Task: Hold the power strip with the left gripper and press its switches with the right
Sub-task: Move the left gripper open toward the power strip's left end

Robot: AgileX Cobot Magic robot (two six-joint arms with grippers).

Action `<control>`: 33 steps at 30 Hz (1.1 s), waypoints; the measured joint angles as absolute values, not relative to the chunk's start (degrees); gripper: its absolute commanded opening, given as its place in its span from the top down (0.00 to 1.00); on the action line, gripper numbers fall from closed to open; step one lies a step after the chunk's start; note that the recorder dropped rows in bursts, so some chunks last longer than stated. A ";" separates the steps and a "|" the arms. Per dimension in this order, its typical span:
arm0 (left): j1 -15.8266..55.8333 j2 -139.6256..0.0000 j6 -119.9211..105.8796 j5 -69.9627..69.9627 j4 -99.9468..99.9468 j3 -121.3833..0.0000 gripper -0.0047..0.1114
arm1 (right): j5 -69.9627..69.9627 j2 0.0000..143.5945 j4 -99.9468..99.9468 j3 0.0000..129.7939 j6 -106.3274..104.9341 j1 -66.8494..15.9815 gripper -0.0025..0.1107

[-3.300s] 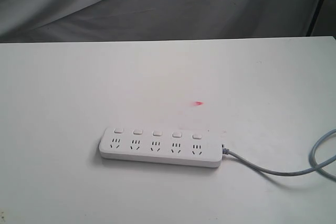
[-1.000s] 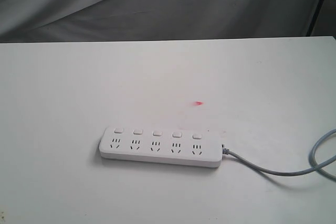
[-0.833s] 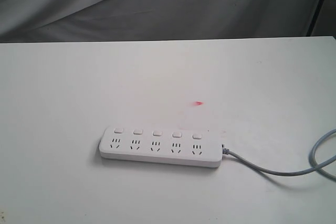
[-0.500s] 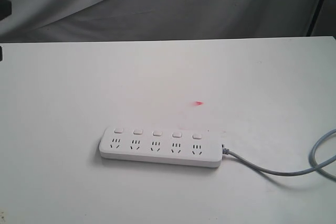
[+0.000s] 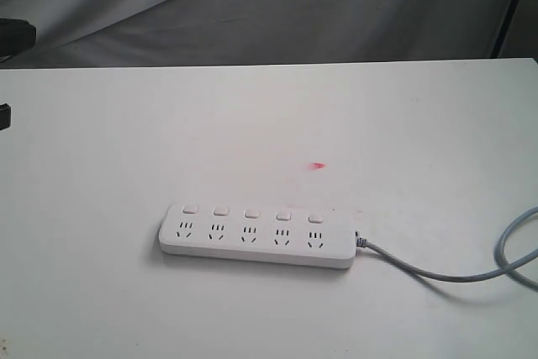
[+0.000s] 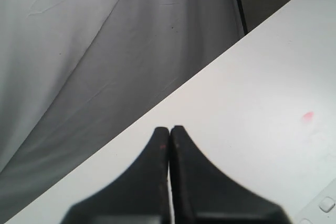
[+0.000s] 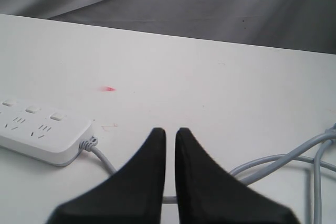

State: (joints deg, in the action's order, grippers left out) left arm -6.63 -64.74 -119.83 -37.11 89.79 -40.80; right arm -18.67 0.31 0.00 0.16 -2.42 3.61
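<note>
One power strip (image 5: 256, 246); five switches (image 5: 251, 213) (five sockets (image 5: 249, 233) too); probably one cable (image 5: 462, 278).

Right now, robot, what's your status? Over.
Left gripper shut, empty. Right gripper shut, empty, near the grey cable. Power strip flat on table, untouched. Nothing on its switches.

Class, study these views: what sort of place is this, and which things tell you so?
Probably a robot test bench in a lab or studio: a plain white table, a grey cloth backdrop draped behind it, and a single power strip laid out on it.
</note>
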 measured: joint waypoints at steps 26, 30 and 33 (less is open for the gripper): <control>-6.63 -78.25 -119.74 -44.56 59.41 -49.75 0.96 | -18.67 0.31 0.00 0.16 -2.42 3.61 0.92; -6.63 -84.05 -118.91 -50.18 54.47 -54.60 0.96 | -18.67 0.31 0.00 0.16 -2.42 3.61 0.92; -6.63 -88.78 -117.34 -57.23 49.06 -58.19 0.96 | -18.67 0.31 0.00 0.16 -2.42 3.61 0.92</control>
State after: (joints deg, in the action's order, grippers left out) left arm -6.63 -88.78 -117.34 -57.23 49.06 -58.19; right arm -18.67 0.31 0.00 0.16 -2.42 3.61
